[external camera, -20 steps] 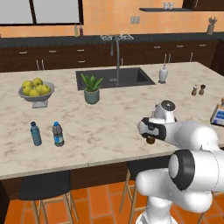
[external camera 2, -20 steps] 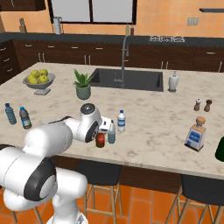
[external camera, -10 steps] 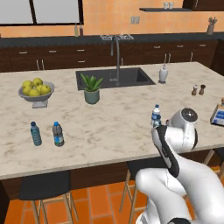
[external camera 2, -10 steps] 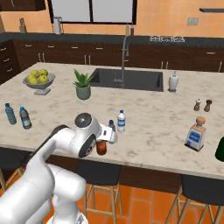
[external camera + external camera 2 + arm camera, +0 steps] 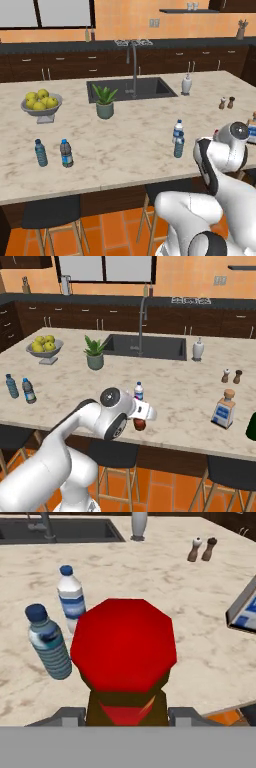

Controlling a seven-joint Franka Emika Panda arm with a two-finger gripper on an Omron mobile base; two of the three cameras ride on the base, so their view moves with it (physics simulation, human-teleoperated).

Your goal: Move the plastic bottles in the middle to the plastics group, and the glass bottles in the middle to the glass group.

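Hand view: the brown bottle (image 5: 125,662) sits right between the gripper's (image 5: 125,714) finger tips, its red octagonal top close under the camera. The jaws stand on either side of its dark body and appear closed on it. Beyond it on the marble counter (image 5: 165,572) stand the two water bottles close together but apart — the white one (image 5: 71,597) farther off, the plainer blue one (image 5: 48,643) nearer the counter edge. Farther away are the salt and pepper shakers (image 5: 202,549), a white dispenser (image 5: 139,524) by the sink (image 5: 55,529), and at the right edge a corner of the pale bottle's label (image 5: 245,612).

In the right base view the gripper (image 5: 141,417) holds the brown bottle (image 5: 139,424) over the near edge of the counter (image 5: 175,401), just in front of the white bottle (image 5: 138,391). The pale bottle (image 5: 223,409) stands well to the right near the front edge, with the shakers (image 5: 231,376) behind it. At the far left edge stand the teal bottle (image 5: 11,386) and the grey bottle (image 5: 29,390), side by side; a fruit bowl (image 5: 45,348) and a potted plant (image 5: 94,352) lie behind.

In the left base view the water bottles (image 5: 178,138) stand near the front edge, the arm just to their right — the brown bottle is hidden behind it. The teal bottle (image 5: 40,152) and grey bottle (image 5: 66,153) stand together far to the left.
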